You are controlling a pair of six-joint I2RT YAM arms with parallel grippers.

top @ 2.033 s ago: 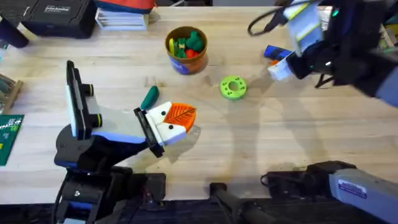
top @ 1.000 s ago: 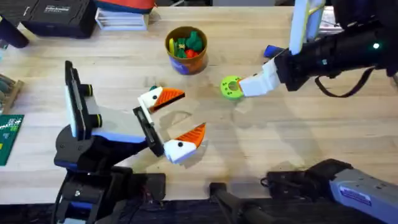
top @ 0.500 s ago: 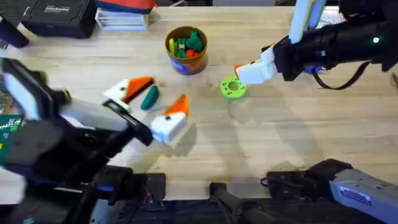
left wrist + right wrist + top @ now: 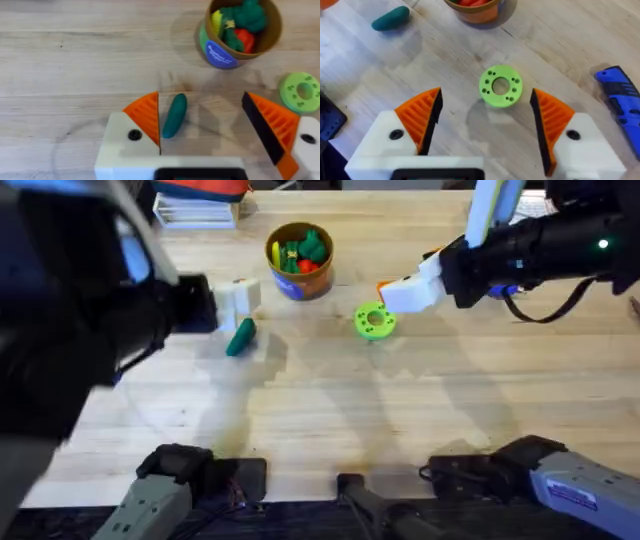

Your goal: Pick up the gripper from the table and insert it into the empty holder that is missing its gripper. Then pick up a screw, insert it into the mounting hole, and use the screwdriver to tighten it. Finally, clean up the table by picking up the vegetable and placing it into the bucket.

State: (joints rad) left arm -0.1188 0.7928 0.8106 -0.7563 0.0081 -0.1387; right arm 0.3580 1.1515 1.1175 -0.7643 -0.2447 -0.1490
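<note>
The dark-green vegetable [image 4: 240, 337] lies flat on the wooden table, left of centre. My left gripper [image 4: 210, 127] is open over it; the vegetable [image 4: 174, 115] sits close to one orange pad [image 4: 145, 117]. From overhead the left gripper [image 4: 236, 298] shows just behind the vegetable. The brown bucket [image 4: 299, 260] with blue label stands behind it, holding toy food. My right gripper [image 4: 485, 120] is open and empty above a bright-green disc [image 4: 500, 86]. The blue screwdriver [image 4: 620, 100] lies beside it. The loose gripper piece, holder and screw are out of view.
The left arm [image 4: 70, 310] looms large, dark and blurred over the table's left side. The green disc [image 4: 375, 320] lies right of the bucket under the right gripper [image 4: 405, 293]. A black case [image 4: 90, 205] and stacked books [image 4: 195, 205] line the back edge.
The left arm has risen close under the camera and its open gripper has moved back over the vegetable. The right gripper came in from the back right and now holds still above the disc.
</note>
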